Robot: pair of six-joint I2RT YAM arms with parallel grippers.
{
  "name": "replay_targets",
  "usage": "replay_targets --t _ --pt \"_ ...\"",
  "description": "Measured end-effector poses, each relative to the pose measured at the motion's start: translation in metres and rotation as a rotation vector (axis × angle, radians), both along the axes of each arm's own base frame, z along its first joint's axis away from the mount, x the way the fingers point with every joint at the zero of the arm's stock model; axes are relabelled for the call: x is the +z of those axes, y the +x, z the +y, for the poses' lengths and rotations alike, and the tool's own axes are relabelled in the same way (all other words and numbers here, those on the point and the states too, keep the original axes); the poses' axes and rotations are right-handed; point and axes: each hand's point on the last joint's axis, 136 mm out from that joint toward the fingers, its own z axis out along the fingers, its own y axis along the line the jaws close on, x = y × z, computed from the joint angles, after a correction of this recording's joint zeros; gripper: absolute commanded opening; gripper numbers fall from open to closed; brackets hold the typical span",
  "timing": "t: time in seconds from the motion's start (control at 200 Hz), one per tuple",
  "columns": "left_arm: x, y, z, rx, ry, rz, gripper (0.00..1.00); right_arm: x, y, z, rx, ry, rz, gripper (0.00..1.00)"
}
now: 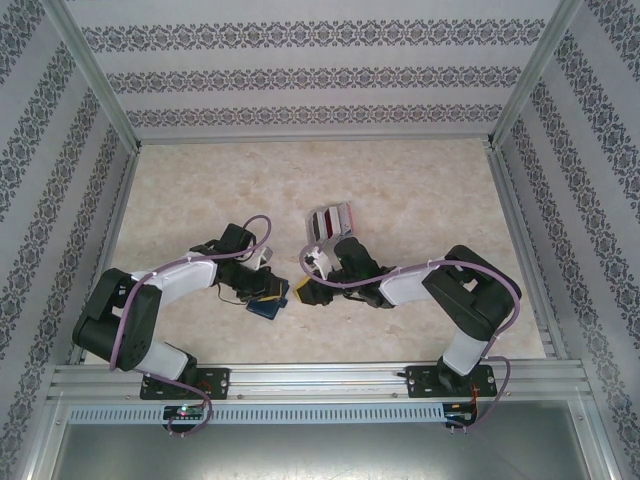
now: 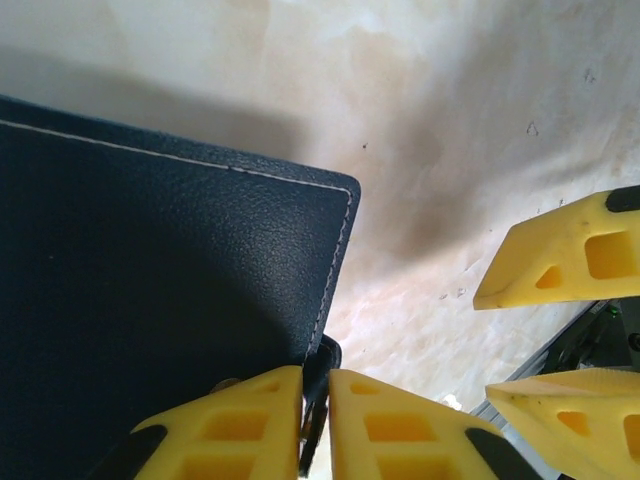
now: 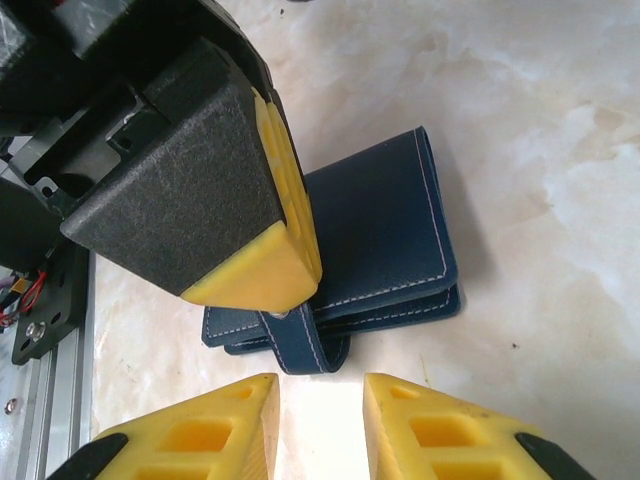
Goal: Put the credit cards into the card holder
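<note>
On my overhead feed the pale marbled tabletop (image 1: 400, 180) is the biggest thing, and both arms fold in over its middle, covering much of what they work on. The navy wallet (image 3: 385, 225) lies folded on the tabletop near the front middle, between the two arms. From above I get only a blue corner of it under the left arm's tip. Up close it has a grained skin, pale stitching along the edges and a strap wrapping one edge.

Beyond the right wrist, the credit cards (image 1: 332, 220) are a small fan of red, white and dark stripes, too small to count.

The left end effector (image 2: 316, 378) is clamped on the wallet's strap edge, fingers nearly together. The right end effector (image 3: 320, 385) hovers just beside the strap, fingers slightly apart with nothing between them.
</note>
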Motion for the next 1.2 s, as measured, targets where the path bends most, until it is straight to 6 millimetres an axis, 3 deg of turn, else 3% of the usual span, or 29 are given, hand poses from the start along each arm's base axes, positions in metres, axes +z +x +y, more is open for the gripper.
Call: replay_targets --t 0.155,0.32,0.405,0.57,0.694,0.904,0.974,1.119,1.199 --pt "0.000 -0.001 0.000 0.001 0.002 0.004 0.00 -0.002 0.004 -0.001 -0.055 -0.007 0.054 0.37" --pt "0.001 -0.001 0.000 -0.002 0.002 0.002 0.00 0.001 0.019 0.002 -0.221 0.006 0.239 0.32" --pt "0.001 -0.001 0.000 -0.002 0.001 0.002 0.00 0.002 0.024 0.005 -0.311 0.022 0.357 0.35" --pt "0.001 -0.001 0.000 0.001 0.001 0.004 0.00 -0.009 0.016 0.019 -0.410 0.028 0.543 0.35" --pt "0.001 -0.001 0.000 0.001 0.000 0.003 0.00 -0.028 0.014 0.022 -0.459 0.012 0.631 0.35" --pt "0.001 0.000 0.000 0.002 0.002 0.002 0.00 -0.026 0.024 0.035 -0.470 0.067 0.680 0.33" --pt "0.000 0.001 0.001 0.006 0.009 -0.002 0.00 -0.026 0.025 0.037 -0.468 0.071 0.687 0.30" --pt "-0.001 0.001 0.002 0.010 0.018 -0.004 0.00 -0.029 0.030 0.042 -0.477 0.077 0.697 0.08" --pt "-0.001 0.002 0.003 0.013 0.023 -0.007 0.00 -0.029 0.030 0.043 -0.472 0.079 0.701 0.01"
